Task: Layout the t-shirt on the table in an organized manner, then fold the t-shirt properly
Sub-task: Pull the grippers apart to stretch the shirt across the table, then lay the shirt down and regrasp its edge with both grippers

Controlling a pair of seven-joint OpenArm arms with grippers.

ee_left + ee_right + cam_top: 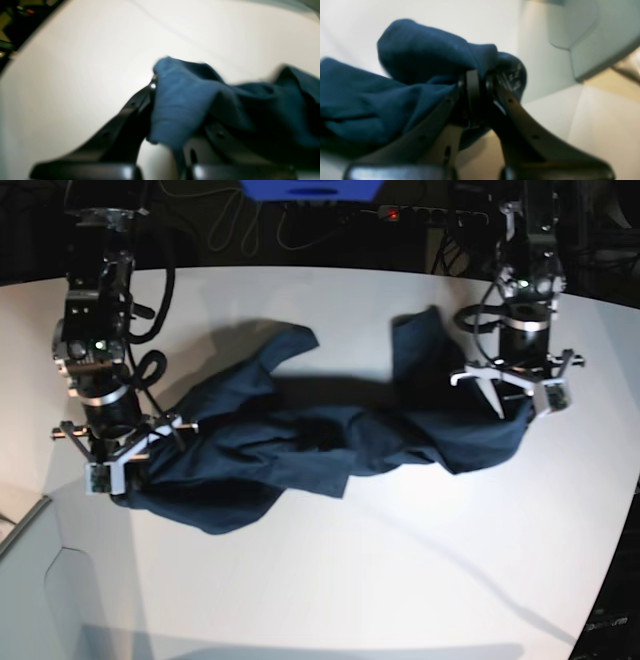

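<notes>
- I see the shirt (310, 435) strung out in a rumpled, twisted band between my two grippers, sagging onto the table (400, 570) in the middle.
- One flap of the shirt reaches toward the far edge beside the left gripper (512, 412), and another spreads out flat on the far side of the band, nearer the right gripper (128, 462).
- In the left wrist view, my left gripper (160, 82) is pinched closed on a fold of shirt (185, 100); the cloth bunches over the tips and drapes off to one side, covering one finger.
- In the right wrist view, my right gripper (480, 80) is clamped on the shirt (420, 65) as well, with a wad of cloth bulging just past the tips and the rest trailing away to one side.
- A patch of cloth with white print (512, 77) sits right against the outer side of one right finger.
- Both wrist views are blurred, so I cannot tell which part of the shirt either gripper has hold of.
- Beyond the right gripper, a pale panel (40, 600) sits at the table's near corner.
- Behind the table, past both arms, cables and a blue object (310, 189) sit against a dark background.
</notes>
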